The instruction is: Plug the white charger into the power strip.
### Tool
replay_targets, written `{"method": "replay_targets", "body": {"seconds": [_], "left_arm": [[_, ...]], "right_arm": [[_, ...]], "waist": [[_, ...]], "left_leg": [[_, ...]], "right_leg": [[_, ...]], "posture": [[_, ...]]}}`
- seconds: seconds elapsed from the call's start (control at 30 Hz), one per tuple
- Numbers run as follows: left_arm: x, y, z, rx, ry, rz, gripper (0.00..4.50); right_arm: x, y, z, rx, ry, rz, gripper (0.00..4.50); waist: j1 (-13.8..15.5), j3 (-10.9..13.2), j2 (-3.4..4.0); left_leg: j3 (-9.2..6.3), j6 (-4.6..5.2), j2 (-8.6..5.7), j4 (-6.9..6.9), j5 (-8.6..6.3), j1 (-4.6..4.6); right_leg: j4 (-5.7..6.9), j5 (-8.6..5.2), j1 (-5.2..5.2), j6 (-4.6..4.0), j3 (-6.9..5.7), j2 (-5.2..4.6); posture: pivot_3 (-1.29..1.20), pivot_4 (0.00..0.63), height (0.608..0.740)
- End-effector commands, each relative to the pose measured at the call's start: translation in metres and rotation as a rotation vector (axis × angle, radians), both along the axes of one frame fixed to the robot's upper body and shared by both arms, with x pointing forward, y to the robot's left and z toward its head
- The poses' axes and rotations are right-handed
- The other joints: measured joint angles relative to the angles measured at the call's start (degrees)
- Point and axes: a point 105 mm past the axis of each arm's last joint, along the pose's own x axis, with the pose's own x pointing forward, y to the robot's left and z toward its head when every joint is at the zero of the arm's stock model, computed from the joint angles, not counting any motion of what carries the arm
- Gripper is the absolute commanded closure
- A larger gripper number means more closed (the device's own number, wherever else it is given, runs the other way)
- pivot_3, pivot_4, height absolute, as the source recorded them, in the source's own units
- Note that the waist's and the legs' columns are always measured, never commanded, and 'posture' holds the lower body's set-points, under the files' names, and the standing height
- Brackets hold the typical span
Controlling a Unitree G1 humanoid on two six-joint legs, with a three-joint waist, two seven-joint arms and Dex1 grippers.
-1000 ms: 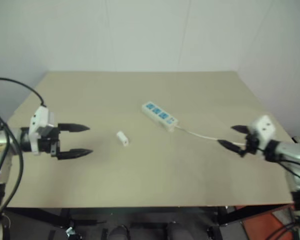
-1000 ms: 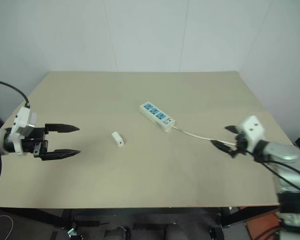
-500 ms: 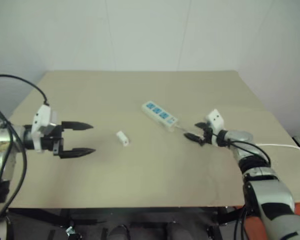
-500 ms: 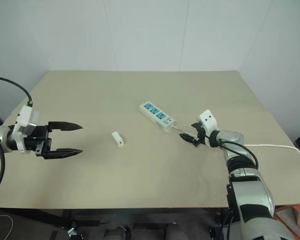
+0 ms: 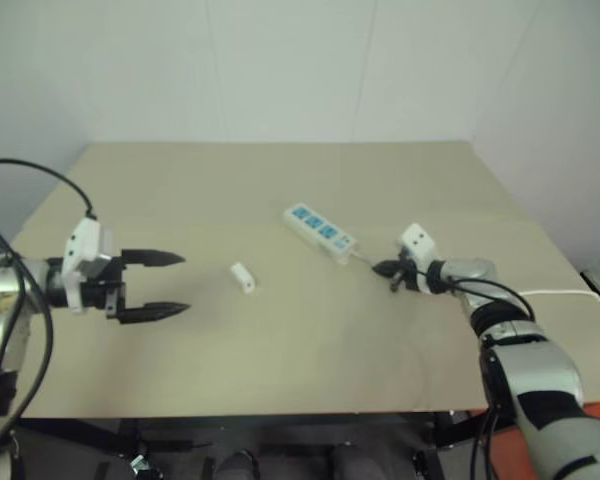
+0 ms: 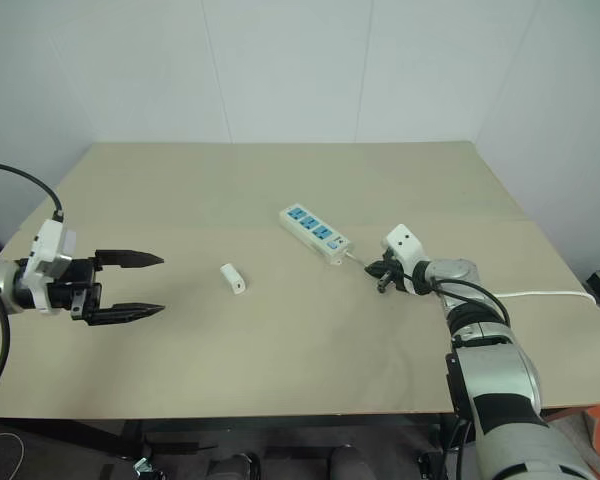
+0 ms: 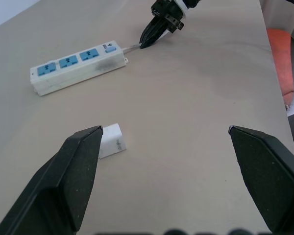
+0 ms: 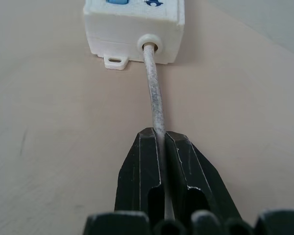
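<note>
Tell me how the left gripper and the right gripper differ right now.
The left gripper is wide open and holds nothing; the right gripper is shut on the cord. The left gripper hovers well short of the white charger; the right gripper sits just to the right of the power strip. Both have two black fingers.

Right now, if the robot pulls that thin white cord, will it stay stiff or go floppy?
Probably floppy: the cord is thin and lies in a loose curve across the table. The right gripper is shut on it close to the power strip, so a pull would likely drag that light-looking strip along. The smooth cord might also slip.
</note>
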Motion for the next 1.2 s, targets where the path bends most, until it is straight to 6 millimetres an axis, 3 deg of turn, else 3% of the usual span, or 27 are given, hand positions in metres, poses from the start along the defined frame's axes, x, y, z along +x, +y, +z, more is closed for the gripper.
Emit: {"method": "replay_targets", "body": {"seconds": [0.03,0.2,0.33,0.43,0.57,0.7,0.93,1.13,1.2], "left_arm": [[0.005,0.000,0.009,0.011,-0.044,-0.019,0.00],[0.021,-0.004,0.016,0.006,-0.053,-0.052,0.00],[0.035,-0.007,0.023,0.017,-0.070,-0.063,0.00],[0.042,-0.012,0.026,0.024,-0.082,-0.089,0.00],[0.049,-0.017,0.026,0.021,-0.082,-0.105,0.00],[0.051,-0.023,0.024,0.031,-0.077,-0.130,0.00],[0.049,-0.027,0.026,0.013,-0.084,-0.147,0.00],[0.047,-0.022,0.024,0.020,-0.074,-0.130,0.00],[0.046,-0.023,0.023,0.020,-0.073,-0.135,0.00]], "right_arm": [[0.000,0.005,0.008,-0.015,-0.068,0.033,4.48],[-0.018,0.003,0.012,0.025,-0.141,0.113,4.48],[-0.061,-0.001,0.006,0.034,-0.150,0.189,4.48],[-0.092,0.000,-0.012,-0.010,-0.123,0.200,4.48],[-0.108,0.006,-0.019,0.009,-0.127,0.136,4.48],[-0.113,0.012,-0.011,0.084,-0.136,0.086,4.48],[-0.111,0.022,0.007,0.295,-0.165,-0.027,2.21],[-0.117,0.033,0.013,0.349,-0.207,-0.079,0.09],[-0.120,0.040,0.013,0.344,-0.226,-0.076,0.04]], "waist": [[-0.2,0.0,0.00],[-0.3,0.0,0.00],[0.3,0.0,0.00],[1.0,0.0,-0.02],[0.8,0.0,-0.07],[0.8,-0.1,-0.08],[1.1,0.0,-0.08],[1.2,0.0,-0.08],[1.2,0.0,-0.08]], "left_leg": [[0.00,0.00,0.00,0.00,0.00,0.00],[-0.05,0.00,-0.02,0.02,0.00,-0.05],[-0.13,0.00,-0.04,0.00,0.00,-0.15],[-0.17,0.00,-0.03,0.01,0.00,-0.23],[-0.14,0.00,-0.02,0.16,0.00,-0.15],[-0.11,0.00,0.01,0.17,0.00,0.06],[-0.14,0.00,0.02,0.16,0.00,-0.08],[-0.16,0.00,0.00,0.18,0.00,-0.17],[-0.15,0.00,-0.01,0.18,0.00,-0.17]], "right_leg": [[-0.01,0.00,0.00,0.00,0.00,0.00],[-0.02,0.00,0.01,0.02,-0.04,0.00],[-0.01,-0.03,-0.02,0.05,-0.12,-0.01],[-0.02,-0.04,-0.05,0.07,-0.17,0.01],[0.09,-0.04,-0.03,0.09,-0.12,0.04],[0.25,-0.05,0.05,0.07,-0.06,0.09],[0.23,-0.08,-0.04,0.05,-0.07,0.12],[0.16,-0.07,-0.04,0.05,-0.11,0.06],[0.17,-0.07,-0.05,0.05,-0.10,0.06]], "posture": [[0.00,0.150,0.740],[0.00,0.150,0.740],[0.00,0.150,0.740],[0.00,0.150,0.740],[0.00,0.150,0.740],[0.00,0.150,0.740],[0.00,0.150,0.740],[0.00,0.150,0.740],[0.00,0.150,0.740]]}}
